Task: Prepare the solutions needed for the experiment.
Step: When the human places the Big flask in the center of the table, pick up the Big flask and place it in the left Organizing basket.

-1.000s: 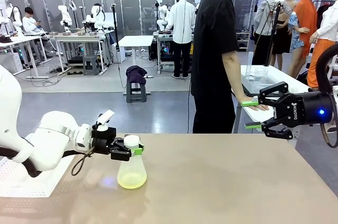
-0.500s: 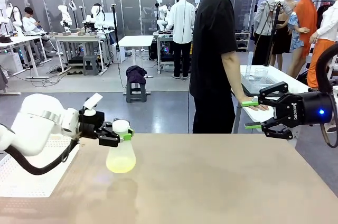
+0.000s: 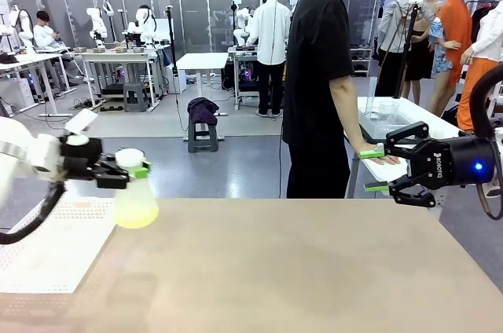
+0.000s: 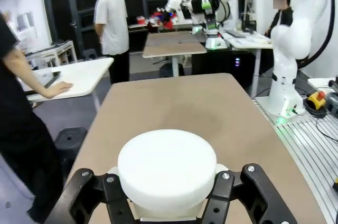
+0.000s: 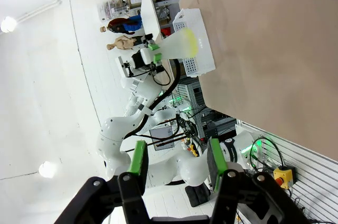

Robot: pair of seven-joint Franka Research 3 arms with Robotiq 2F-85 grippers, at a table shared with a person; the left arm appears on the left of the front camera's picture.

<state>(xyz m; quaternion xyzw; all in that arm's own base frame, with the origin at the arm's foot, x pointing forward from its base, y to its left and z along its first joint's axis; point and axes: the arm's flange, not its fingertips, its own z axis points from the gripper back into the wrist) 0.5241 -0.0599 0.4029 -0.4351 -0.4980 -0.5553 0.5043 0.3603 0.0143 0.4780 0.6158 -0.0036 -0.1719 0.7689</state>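
A translucent conical flask (image 3: 135,201) with a white round cap (image 4: 166,167) hangs in the air over the table's left edge. The solution (image 3: 135,217) is a shallow pale yellow-green layer at its bottom. My left gripper (image 3: 130,170) is shut on the flask's neck just under the cap, whose top sits between my black fingers (image 4: 90,195) in the left wrist view. My right gripper (image 3: 372,170) hovers open and holds nothing at the far right of the table, and its green pads (image 5: 138,159) stand apart. Far off, the flask (image 5: 182,44) also appears in the right wrist view.
A white perforated tray (image 3: 47,250) lies at the table's left side, below the flask. The brown table (image 3: 314,270) is bare across its middle and right. A person in black stands at the far side with a hand (image 3: 383,159) on a white side table.
My left arm has lifted the flask off the table and carried it left, from near the middle-left to above the tray's edge. The right arm has not moved.
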